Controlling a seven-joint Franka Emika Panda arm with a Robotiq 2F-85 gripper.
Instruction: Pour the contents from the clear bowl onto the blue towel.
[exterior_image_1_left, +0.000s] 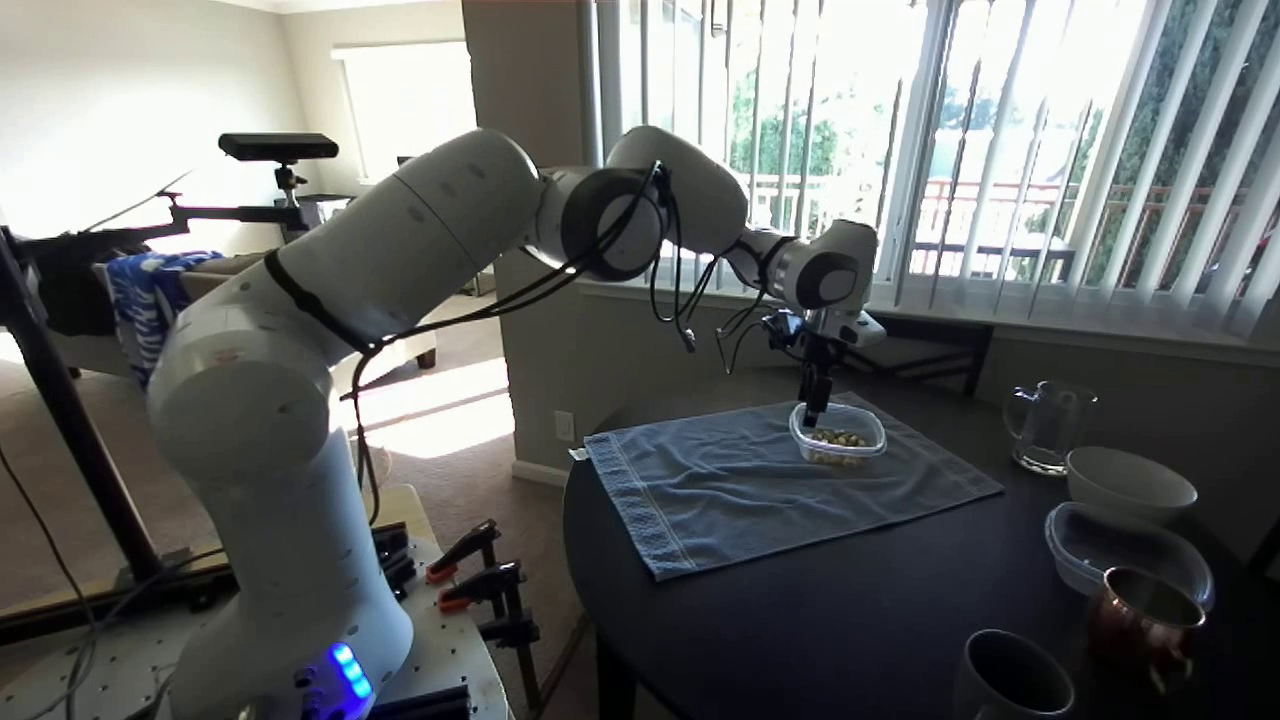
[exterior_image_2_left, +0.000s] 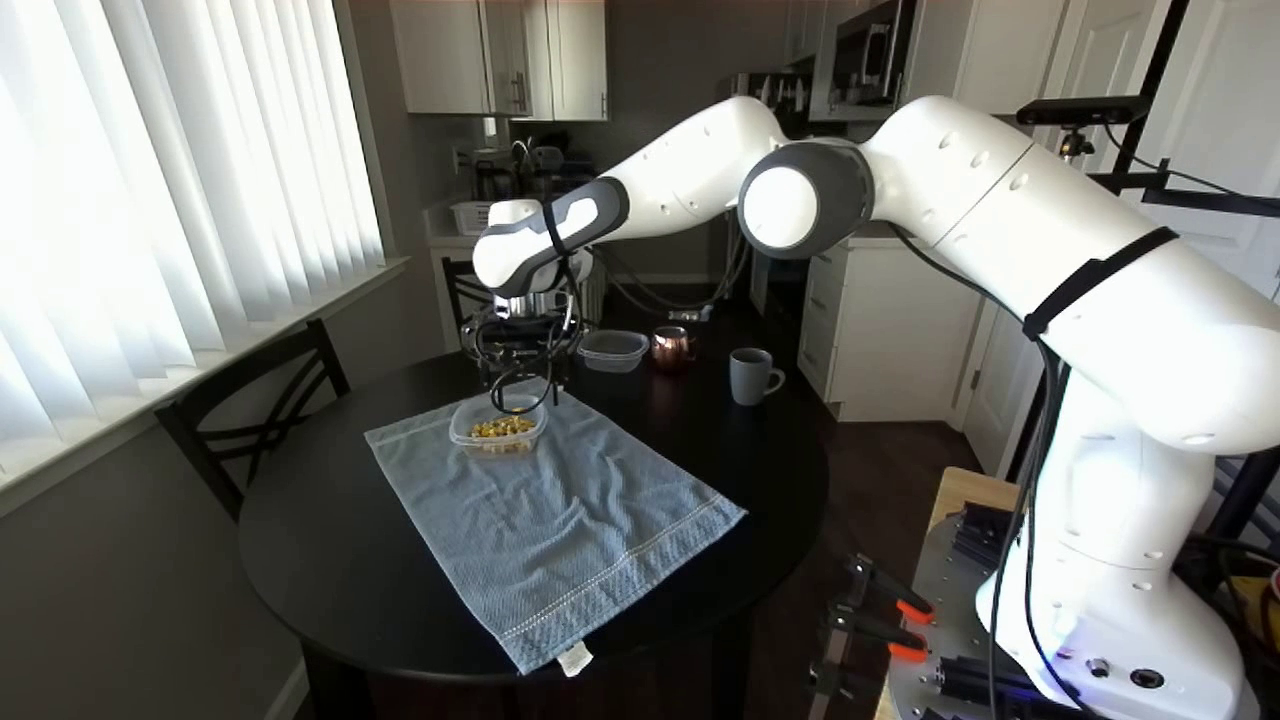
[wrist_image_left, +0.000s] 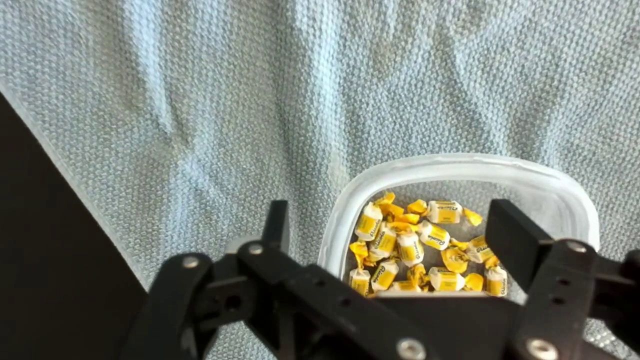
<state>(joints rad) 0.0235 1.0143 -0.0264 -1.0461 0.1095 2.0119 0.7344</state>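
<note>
1. A shallow clear plastic bowl with a whitish rim (wrist_image_left: 465, 167) sits upright on a wrinkled blue-grey woven towel (exterior_image_2_left: 580, 540), toward the end opposite a small white cloth label (exterior_image_2_left: 575, 658).
2. Small sweets in twisted yellow-and-white wrappers (wrist_image_left: 410, 247) lie in a loose heap on the bottom of that bowl, bunched more to the left side in the wrist view.
3. The black two-fingered gripper (wrist_image_left: 392, 222) points down at the bowl, its jaws standing wide apart and gripping nothing.
4. In the wrist view a stretch of the rim passes between the fingers: one finger is over the towel outside the bowl, the other over its inside. I can't tell whether either touches the plastic.
5. The white jointed robot arm (exterior_image_1_left: 440, 215) reaches across to the bowl in both exterior views.
6. The towel is spread on a round dark table (exterior_image_2_left: 330, 580).
7. Off the towel, on the same tabletop, I see in an exterior view a clear handled mug (exterior_image_1_left: 1050, 430), a white round bowl (exterior_image_1_left: 1130, 485), a bigger clear plastic tub (exterior_image_1_left: 1125, 545), a shiny copper mug (exterior_image_1_left: 1145, 625) and a grey mug (exterior_image_1_left: 1015, 675).
8. Pale vertical blinds (exterior_image_2_left: 200, 150) hang at the window beside me, and a dark slim-backed chair (exterior_image_2_left: 240, 366) stands between window and table.
</note>
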